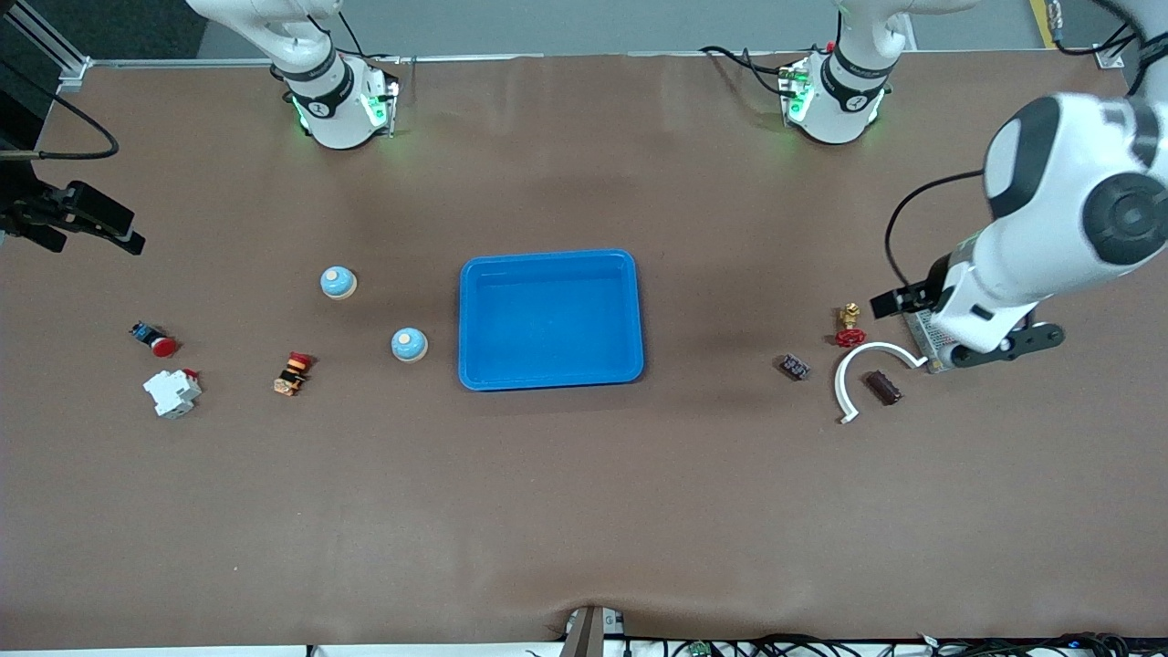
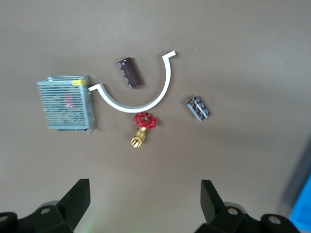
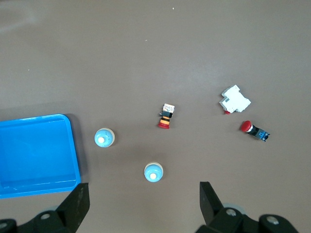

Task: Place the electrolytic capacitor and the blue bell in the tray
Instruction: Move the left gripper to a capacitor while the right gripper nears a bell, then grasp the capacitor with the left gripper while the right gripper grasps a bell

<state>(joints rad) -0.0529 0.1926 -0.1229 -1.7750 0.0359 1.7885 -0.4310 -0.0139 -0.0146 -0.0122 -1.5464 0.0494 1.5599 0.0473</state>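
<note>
The blue tray [image 1: 547, 319] lies at the table's middle and is bare inside; its corner shows in the right wrist view [image 3: 34, 155]. Two blue bells stand toward the right arm's end, one beside the tray [image 1: 409, 344] [image 3: 104, 138] and one farther from the front camera [image 1: 338, 283] [image 3: 153, 171]. The dark brown cylindrical capacitor [image 1: 882, 387] [image 2: 130, 74] lies toward the left arm's end, inside a white curved strip. My left gripper [image 2: 144, 187] is open and empty, high over the table by the valve. My right gripper [image 3: 144, 187] is open and empty, high over the table by the farther bell.
By the capacitor are a white curved strip [image 1: 862, 370], a red-handled brass valve [image 1: 850, 326], a small black block [image 1: 794, 367] and a grey mesh box [image 2: 65, 103]. Toward the right arm's end lie an orange-black part [image 1: 292, 372], a white breaker [image 1: 172, 392] and a red push-button [image 1: 157, 340].
</note>
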